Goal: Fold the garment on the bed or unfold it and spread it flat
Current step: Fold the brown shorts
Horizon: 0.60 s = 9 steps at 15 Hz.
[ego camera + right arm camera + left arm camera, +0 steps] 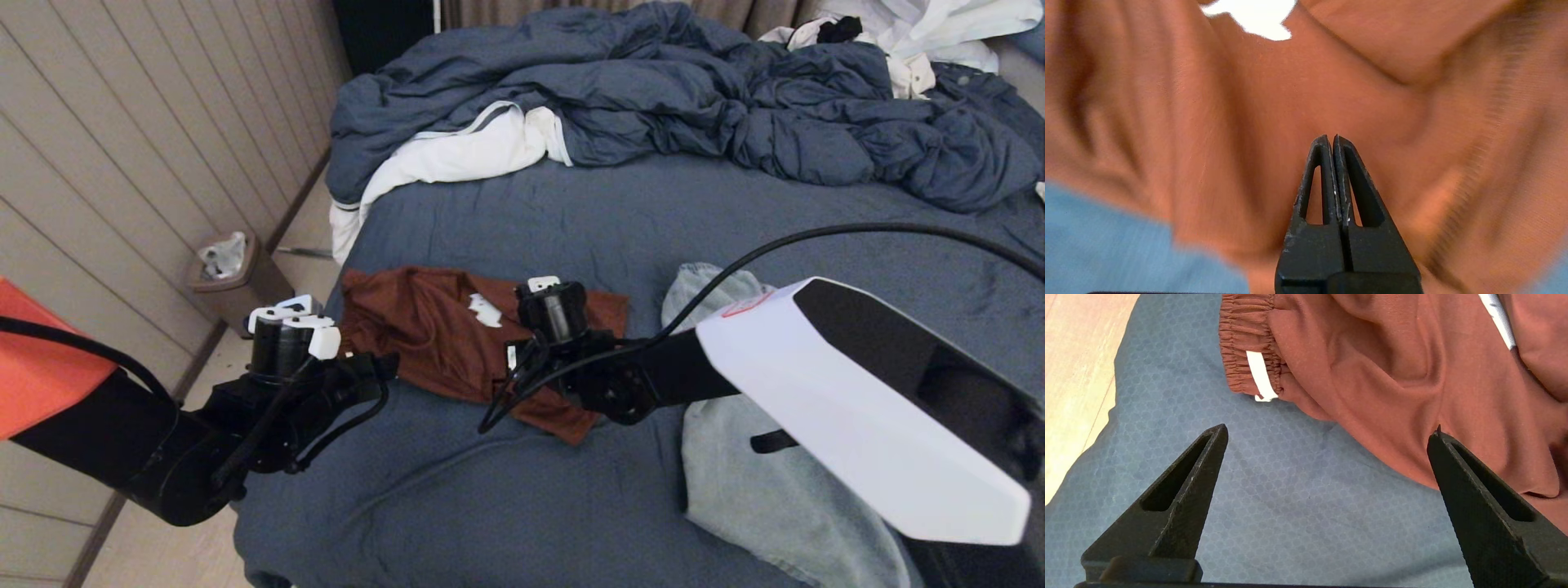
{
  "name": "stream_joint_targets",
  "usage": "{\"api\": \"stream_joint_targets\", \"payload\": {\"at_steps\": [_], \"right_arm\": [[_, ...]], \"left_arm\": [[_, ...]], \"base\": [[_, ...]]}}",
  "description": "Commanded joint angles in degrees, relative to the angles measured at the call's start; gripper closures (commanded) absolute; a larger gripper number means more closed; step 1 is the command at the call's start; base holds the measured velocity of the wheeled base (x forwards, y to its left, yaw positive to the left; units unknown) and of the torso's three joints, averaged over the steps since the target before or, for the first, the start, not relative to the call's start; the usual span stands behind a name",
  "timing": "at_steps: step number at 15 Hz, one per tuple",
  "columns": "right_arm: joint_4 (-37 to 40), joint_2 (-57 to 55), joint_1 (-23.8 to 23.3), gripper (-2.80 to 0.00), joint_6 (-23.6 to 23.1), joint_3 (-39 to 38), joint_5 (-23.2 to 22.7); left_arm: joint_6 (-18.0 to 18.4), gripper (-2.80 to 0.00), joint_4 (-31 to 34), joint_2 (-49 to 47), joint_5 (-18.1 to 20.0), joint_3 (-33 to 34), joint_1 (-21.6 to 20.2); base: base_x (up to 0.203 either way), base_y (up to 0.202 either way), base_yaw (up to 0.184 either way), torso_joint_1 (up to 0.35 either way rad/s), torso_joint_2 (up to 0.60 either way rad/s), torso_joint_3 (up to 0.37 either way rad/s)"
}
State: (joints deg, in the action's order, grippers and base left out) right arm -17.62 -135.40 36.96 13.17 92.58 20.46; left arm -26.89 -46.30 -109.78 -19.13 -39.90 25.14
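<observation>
From my remote station, the head camera looks down on the bed, its slate-blue sheet bare across the near half. Far left, beyond the mattress edge, a small brown waste bin stands on the floor by the panelled wall. My left gripper hangs just above the sheet at the bed's left edge, jaws spread wide and holding nothing; the rust-brown shorts lie just past its fingertips, their elastic waistband with a white tag turned toward it. The shorts sit crumpled near the middle of the near half of the bed. Over them is my right gripper, jaws pressed together, the brown cloth behind the tips in view; I cannot tell whether they touch it or have any of it between them. To the right lies a pale grey-green garment, partly under my right arm. Across the far side, the blue duvet is heaped, its white lining showing at the left.
</observation>
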Motion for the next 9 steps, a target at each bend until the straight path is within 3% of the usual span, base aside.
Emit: {"api": "stream_joint_targets", "payload": {"at_steps": [1,5,9], "right_arm": [[0.44,-7.14,0.14,0.00,0.19,6.08,0.75],[1.05,-9.66,0.13,0.00,0.00,8.58,3.27],[1.34,-3.14,0.73,0.00,-0.06,-5.00,3.11]], "left_arm": [[-0.18,-2.80,-0.28,-0.17,-0.21,0.00,0.00],[-0.27,-2.80,-0.28,-0.09,-0.12,0.00,0.00],[-0.27,-2.80,-0.28,0.71,-0.22,-0.18,0.00]], "base": [[0.000,0.000,0.000,0.000,0.00,0.000],[0.000,0.000,0.000,0.000,0.00,0.000],[0.000,0.000,0.000,0.000,0.00,0.000]]}}
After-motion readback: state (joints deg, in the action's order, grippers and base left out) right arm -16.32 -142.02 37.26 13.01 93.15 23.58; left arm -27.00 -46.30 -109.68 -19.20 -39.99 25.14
